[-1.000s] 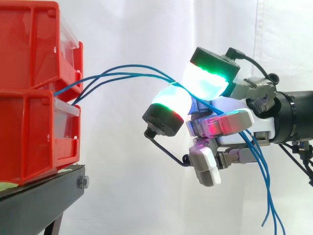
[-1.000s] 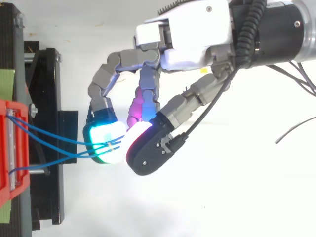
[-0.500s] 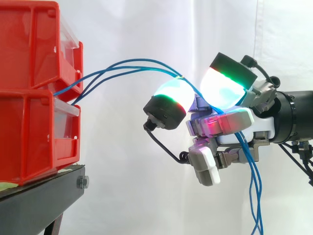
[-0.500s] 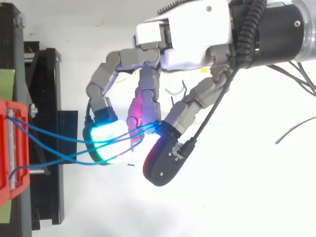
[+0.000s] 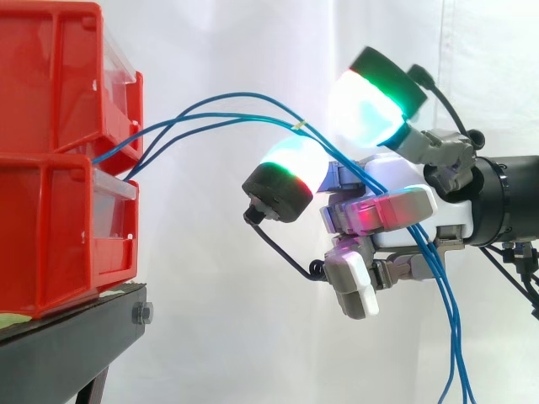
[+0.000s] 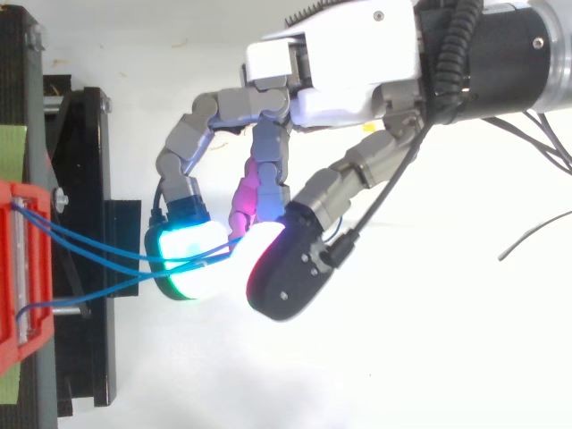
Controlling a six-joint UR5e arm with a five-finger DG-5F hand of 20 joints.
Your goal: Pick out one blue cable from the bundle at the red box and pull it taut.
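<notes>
Two red bins [image 5: 50, 168] stand stacked at the left on a black stand [image 5: 76, 328], before a white curtain [image 5: 227, 320]. A bundle of blue cables [image 5: 299, 126] leaves the front of the bins at the seam between the upper and lower one. It rises in a loose arch to the right and reaches the hand [image 5: 404, 210], which comes in from the right edge. Past the hand the cables drop steeply in front of the palm and hang down to the bottom edge of the side view. The run between bins and hand is curved and slack, not taut. In the side view the two glowing fingertips stand apart. The upper pad [image 5: 366, 105] is raised clear, white-cyan with a green band. The lower pad [image 5: 290, 164] sits below and to its left, glowing face up. The cables pass through the gap between them, close over the lower pad, and neither pad clamps them. A shorter finger [image 5: 379, 215] glowing magenta lies in front of the cables. In the top view the fingers curve out from the hand [image 6: 349, 71] toward the bins. The cables cross the green-white pad [image 6: 192, 268] and disappear under the black-backed pad [image 6: 286, 273] just beside it. At the bins [image 6: 18, 340] the cables fan out to separate points along the front edge.
</notes>
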